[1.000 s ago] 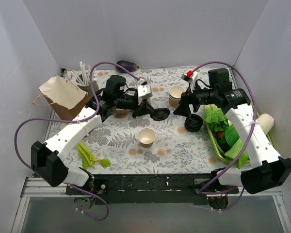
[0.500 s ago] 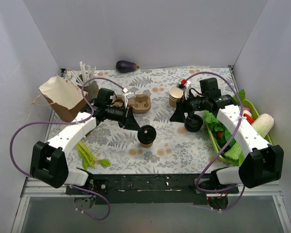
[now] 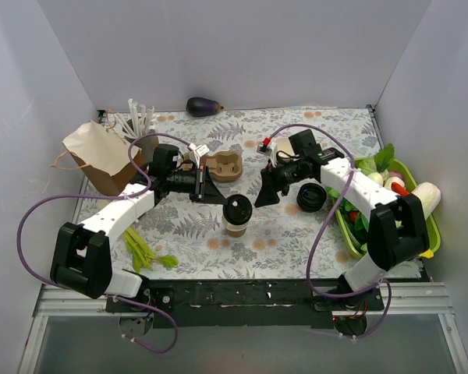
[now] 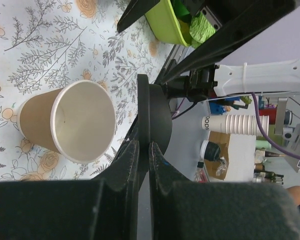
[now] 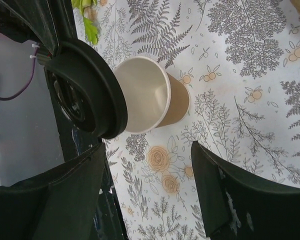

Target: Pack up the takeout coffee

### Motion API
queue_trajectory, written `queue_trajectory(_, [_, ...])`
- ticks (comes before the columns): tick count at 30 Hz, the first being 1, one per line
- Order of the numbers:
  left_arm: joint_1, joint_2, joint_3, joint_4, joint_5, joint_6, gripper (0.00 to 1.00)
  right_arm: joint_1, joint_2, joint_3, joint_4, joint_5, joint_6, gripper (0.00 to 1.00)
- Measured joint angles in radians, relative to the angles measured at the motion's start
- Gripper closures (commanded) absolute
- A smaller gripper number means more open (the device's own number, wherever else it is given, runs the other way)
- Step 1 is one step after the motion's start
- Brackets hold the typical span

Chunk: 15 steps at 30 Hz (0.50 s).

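Left gripper (image 4: 144, 165) pinching the black lid (image 4: 155, 117) just above the paper cup (image 4: 70, 122), right gripper (image 5: 145, 192) spread beside it — an off-centre press could tip it.

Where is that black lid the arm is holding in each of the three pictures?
Top external: lid at centre, above the cup.
Left wrist: lid edge-on at centre, pinched in the left gripper, right of the cup.
Right wrist: lid upper left, beside the cup.
Shared landmark: the open cup.

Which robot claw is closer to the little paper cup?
Left. The left claw holds the lid right above the cup; the right claw hangs open, just to its right.
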State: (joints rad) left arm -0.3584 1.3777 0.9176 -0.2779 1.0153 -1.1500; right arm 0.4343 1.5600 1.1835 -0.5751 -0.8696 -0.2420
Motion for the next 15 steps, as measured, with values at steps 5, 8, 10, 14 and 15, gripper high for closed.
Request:
queue_trajectory(5, [0.009,0.042,-0.007,0.016,-0.014,-0.021,1.00,0.035,0.067,0.027,0.025,-0.002,0.034,0.23])
queue_trajectory(8, [0.013,0.071,-0.011,0.016,-0.033,-0.028,1.00,0.037,0.081,0.027,0.030,-0.004,0.055,0.24])
queue_trajectory(10, [0.014,0.077,-0.011,0.016,-0.046,-0.029,1.00,0.037,0.083,0.027,0.035,-0.009,0.064,0.24])
queue_trajectory(14, [0.019,0.083,-0.011,0.016,-0.065,-0.029,1.00,0.044,0.083,0.027,0.055,-0.017,0.088,0.25])
queue_trajectory(15, [0.020,0.087,-0.011,0.016,-0.069,-0.029,1.00,0.048,0.083,0.027,0.059,-0.017,0.092,0.25])
